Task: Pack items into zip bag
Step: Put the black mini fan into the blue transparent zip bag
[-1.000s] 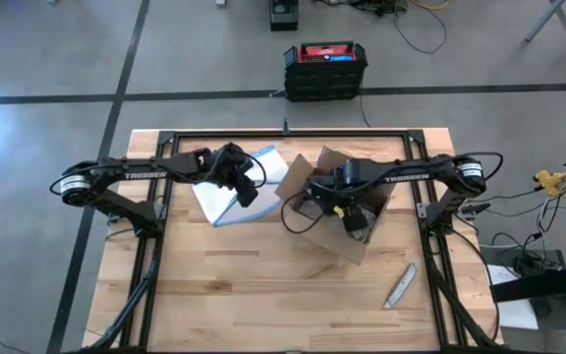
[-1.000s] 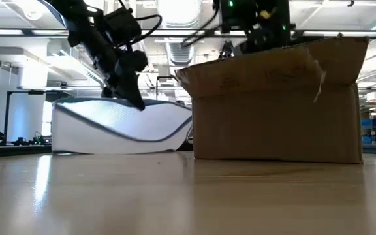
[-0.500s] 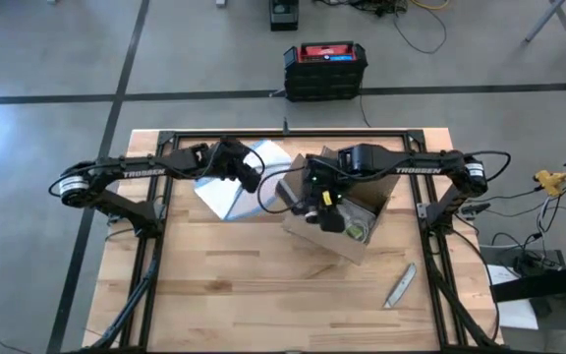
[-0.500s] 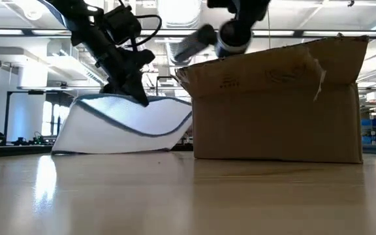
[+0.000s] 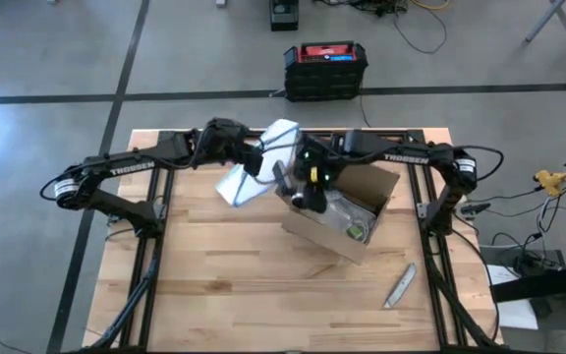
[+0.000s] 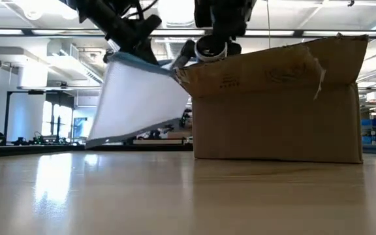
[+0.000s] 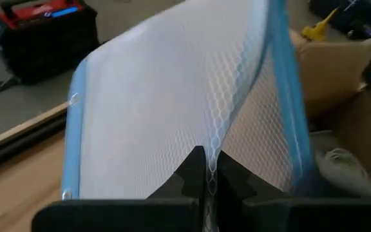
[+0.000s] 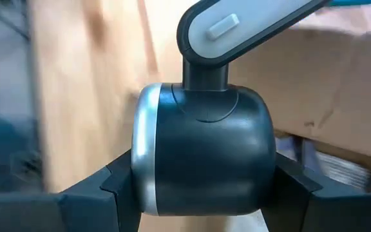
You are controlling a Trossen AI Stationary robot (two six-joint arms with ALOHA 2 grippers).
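Note:
The zip bag [image 5: 263, 157], whitish with blue strips along its edges, hangs tilted over the table's far middle, with my left gripper [image 7: 206, 169] shut on it. Beside it my right gripper [image 5: 301, 192] hovers over the left rim of the cardboard box [image 5: 347, 211]. It is shut on a black rounded thing [image 8: 201, 164] with a silver band and a light grey stem [image 8: 237, 29]. Whitish see-through items [image 7: 340, 169] lie inside the box. My left gripper pinches a raised ridge of the bag's honeycombed wall [image 7: 212, 145] between its two shut fingers; how many layers, I cannot tell. The bag stands up past the fingers. In the low view it slopes down from the gripper with its lower edge [image 6: 132, 138] just above the tabletop. My right gripper holds the black rounded thing by its two opposite sides, one finger [image 8: 108, 187] on each, jaws wide apart. The fingers slant down from above. The thing is lifted clear above the box's rim, and its grey stem [image 6: 183, 53] points toward the bag.
The box stands right of the table's middle, with its flaps up [image 6: 273, 59]. A slim grey tool [image 5: 398, 285] lies near the right front. The near half of the wooden tabletop [image 5: 244, 285] is bare. A black and red case [image 5: 324, 69] sits on the floor beyond the table.
My left gripper has risen toward the far edge. It has lifted the bag from lying bent on the table to hanging tilted. My right gripper has come up out of the box with the black thing. It has moved left toward the bag and turned as it went.

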